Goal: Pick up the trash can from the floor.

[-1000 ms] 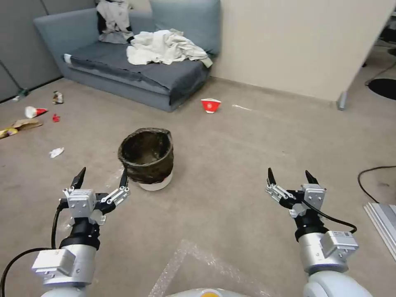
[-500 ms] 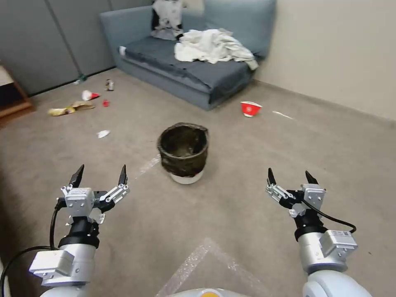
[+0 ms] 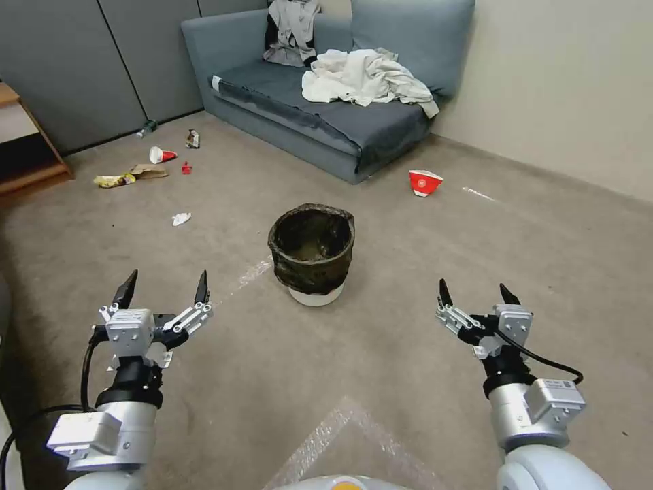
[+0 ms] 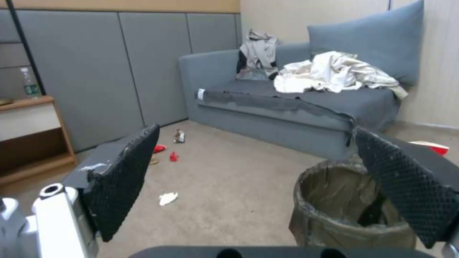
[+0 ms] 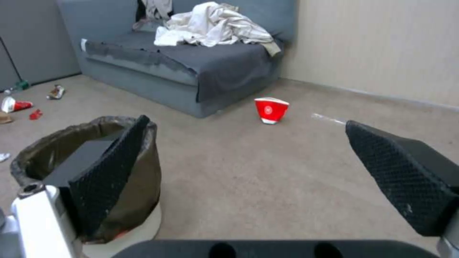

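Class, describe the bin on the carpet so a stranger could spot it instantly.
Start at the grey-blue fabric sofa and come forward across the beige carpet. The small round white bin stands upright, alone; unlike the red-and-white paper bowl, a crinkly dark plastic bag covers its rim.

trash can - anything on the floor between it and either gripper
Nothing visible but a clear tape strip on the left gripper's side. The trash can stands upright on bare floor, ahead of and between the open left gripper and open right gripper. The tape strip lies flat, and the scattered litter sits off to the left.
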`<state>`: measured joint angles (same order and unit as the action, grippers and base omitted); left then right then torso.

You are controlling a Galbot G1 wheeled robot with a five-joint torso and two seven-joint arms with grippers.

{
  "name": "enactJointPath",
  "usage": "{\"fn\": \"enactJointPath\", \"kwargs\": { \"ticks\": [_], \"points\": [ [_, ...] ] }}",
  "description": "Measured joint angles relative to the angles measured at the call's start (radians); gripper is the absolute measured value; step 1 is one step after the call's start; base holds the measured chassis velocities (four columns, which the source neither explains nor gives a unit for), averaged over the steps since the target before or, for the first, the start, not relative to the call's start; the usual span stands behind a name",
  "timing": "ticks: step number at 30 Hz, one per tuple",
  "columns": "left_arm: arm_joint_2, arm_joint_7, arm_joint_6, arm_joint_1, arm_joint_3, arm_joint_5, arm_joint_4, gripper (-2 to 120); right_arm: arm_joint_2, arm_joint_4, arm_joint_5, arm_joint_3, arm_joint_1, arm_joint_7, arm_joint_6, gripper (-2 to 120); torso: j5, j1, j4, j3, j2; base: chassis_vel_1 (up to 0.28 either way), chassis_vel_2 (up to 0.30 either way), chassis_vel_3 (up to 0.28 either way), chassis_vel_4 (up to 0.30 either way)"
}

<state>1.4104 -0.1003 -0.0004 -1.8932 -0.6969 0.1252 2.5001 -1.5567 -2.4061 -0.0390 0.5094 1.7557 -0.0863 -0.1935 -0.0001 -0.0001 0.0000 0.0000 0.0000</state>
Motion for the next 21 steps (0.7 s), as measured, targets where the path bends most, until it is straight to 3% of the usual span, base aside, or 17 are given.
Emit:
{"fn": "enactJointPath", "kwargs": {
  "ticks": [21],
  "points": [
    [-0.002,0.000,0.013,0.004,-0.008,0.021,0.000,100,-0.002,0.008,0.005,-0.005,0.001,-0.001,0.002,100,0.0000,0.000,0.0001,0.000,0.000,-0.116,0.124,0.121,-0.116]
  ]
}}
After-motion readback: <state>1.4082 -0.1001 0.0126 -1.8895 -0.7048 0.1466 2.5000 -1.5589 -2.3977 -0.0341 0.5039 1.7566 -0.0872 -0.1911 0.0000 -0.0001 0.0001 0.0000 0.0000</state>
